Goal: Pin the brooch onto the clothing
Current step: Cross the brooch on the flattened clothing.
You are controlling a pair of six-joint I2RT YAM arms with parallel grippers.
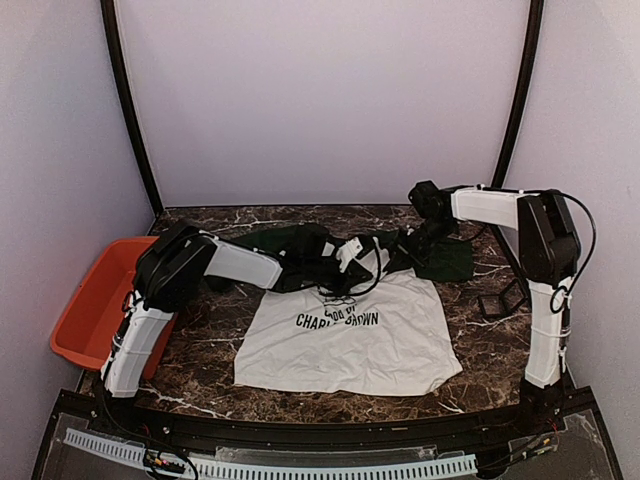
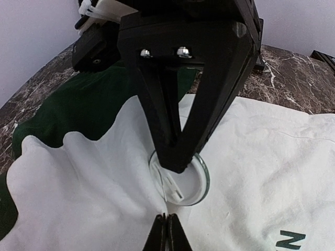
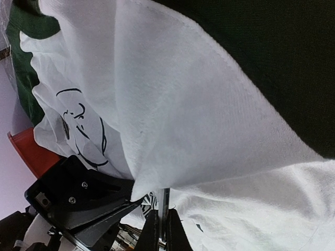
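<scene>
Spreading over the dark marble table [image 1: 200, 360], the white T-shirt [image 1: 350, 350] lay flat at its hem near the arm bases. Its upper part, dark green at the shoulders, was bunched up at the far side where the two arms met. An orange-red bin [image 1: 90, 310] sat at the table's left edge, apart from the shirt. The right gripper [image 2: 178, 159] pointed down at the white chest fabric, its fingers drawn together to a point, and the tips sat on the upper rim of the brooch [image 2: 183, 185], seemingly pinching it. The left gripper [image 2: 167, 235] was closed tight with no gap showing, its tips at a raised fold of white cloth just beside the brooch's lower edge, and that fold appeared caught between them. In the right wrist view a thin bright sliver stood between the right gripper's closed fingers; what it was could not be told. The brooch, round and clear-rimmed with a small white piece inside, was held on edge against the white fabric by the right gripper's tips.
</scene>
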